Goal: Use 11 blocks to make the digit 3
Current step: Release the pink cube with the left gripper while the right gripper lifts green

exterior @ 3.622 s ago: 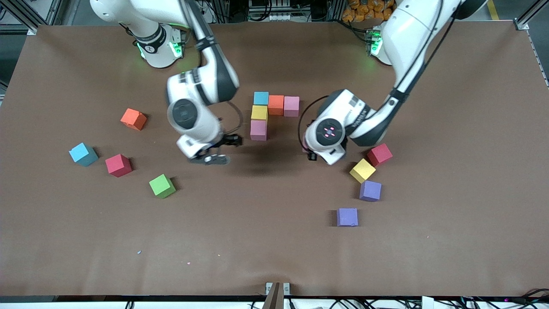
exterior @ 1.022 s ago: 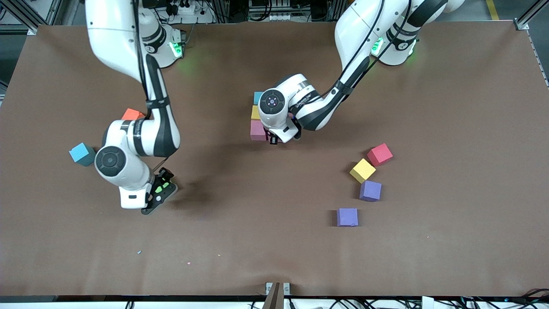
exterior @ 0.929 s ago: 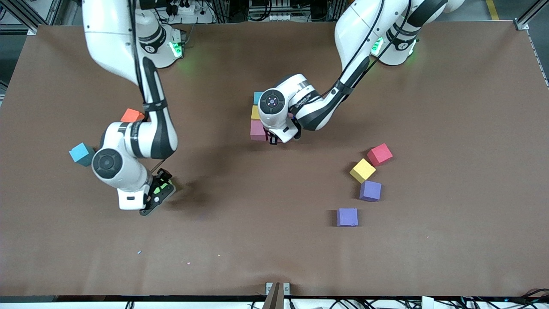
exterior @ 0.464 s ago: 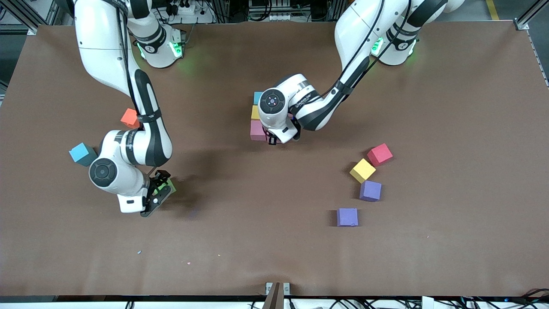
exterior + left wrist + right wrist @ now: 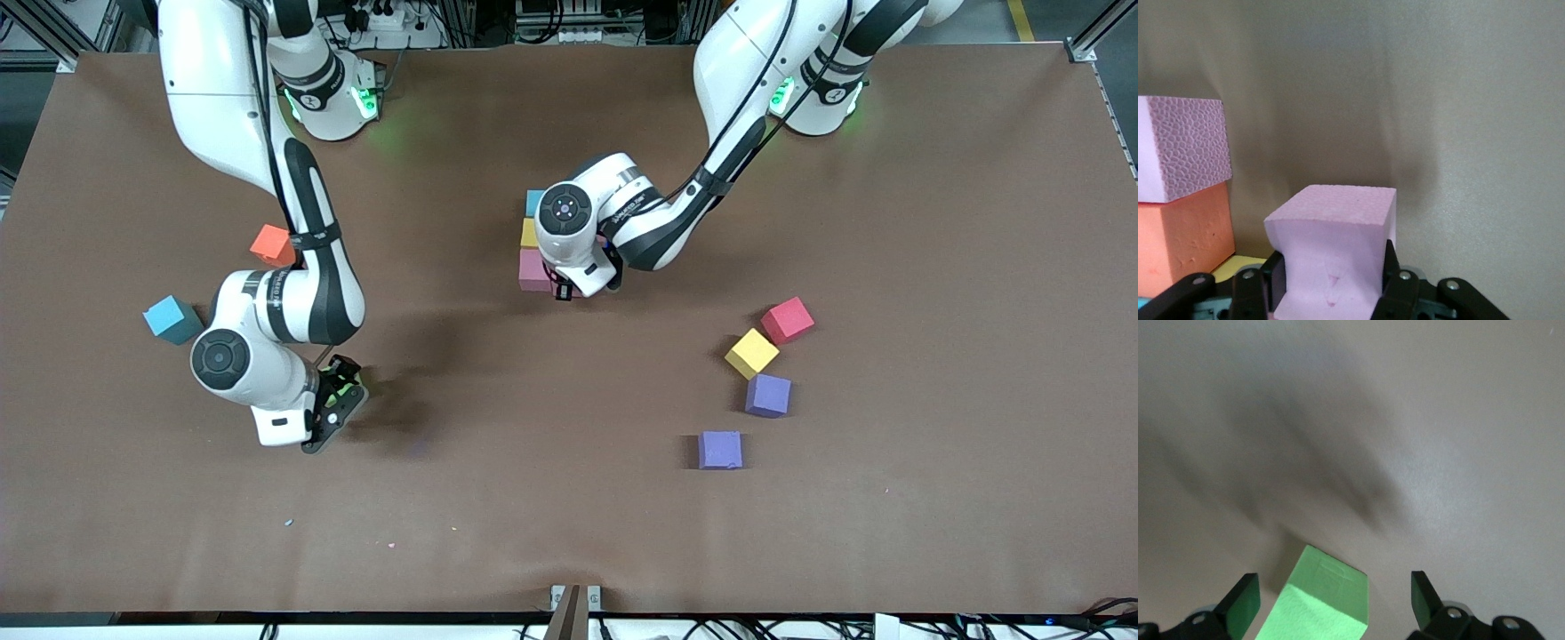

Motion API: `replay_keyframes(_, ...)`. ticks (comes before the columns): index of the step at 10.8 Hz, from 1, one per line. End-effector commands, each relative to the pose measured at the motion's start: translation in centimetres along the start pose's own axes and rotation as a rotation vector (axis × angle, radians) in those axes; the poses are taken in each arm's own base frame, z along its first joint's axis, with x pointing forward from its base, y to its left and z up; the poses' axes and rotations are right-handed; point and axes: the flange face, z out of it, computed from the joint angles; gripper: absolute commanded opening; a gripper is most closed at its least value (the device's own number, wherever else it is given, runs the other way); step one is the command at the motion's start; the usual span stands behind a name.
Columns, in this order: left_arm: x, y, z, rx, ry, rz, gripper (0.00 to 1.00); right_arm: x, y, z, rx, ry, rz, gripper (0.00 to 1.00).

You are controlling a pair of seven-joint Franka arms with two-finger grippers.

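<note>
The started digit 3 shows a blue block (image 5: 534,201), a yellow block (image 5: 529,233) and a pink block (image 5: 532,269) in a column. My left arm hides its other blocks. The left wrist view shows a pink one (image 5: 1181,147) and an orange one (image 5: 1181,240). My left gripper (image 5: 567,286) is shut on another pink block (image 5: 1335,227), held low beside the column's pink block. My right gripper (image 5: 333,402) is open and above the green block (image 5: 1328,590), not yet down around it.
Loose blocks lie on the brown table (image 5: 569,498). An orange (image 5: 271,244) and a blue (image 5: 171,318) one are toward the right arm's end. A red (image 5: 787,320), a yellow (image 5: 751,352) and two purple ones (image 5: 767,395) (image 5: 719,450) are toward the left arm's end.
The left arm carried the pink block to the column and has held still for the last second. The right arm swung to the green block and shifted slightly around it.
</note>
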Motion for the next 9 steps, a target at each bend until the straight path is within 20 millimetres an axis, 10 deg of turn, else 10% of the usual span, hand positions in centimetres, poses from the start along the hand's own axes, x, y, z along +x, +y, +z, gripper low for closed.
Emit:
replay_keyframes(1, -0.3, 0.2, 0.4, -0.014, 0.0, 0.011, 0.04, -0.3, 0.7, 0.4, 0.019, -0.015, 0.016, 1.0)
replay_keyframes(8, -0.4, 0.2, 0.4, -0.012, -0.004, 0.002, 0.15, -1.7, 0.3, 2.2, 0.06, -0.072, 0.286, 1.0)
replay_keyframes(9, -0.4, 0.2, 0.4, -0.012, -0.004, 0.004, 0.31, -1.9, 0.5, 2.4, 0.06, -0.073, 0.291, 1.0)
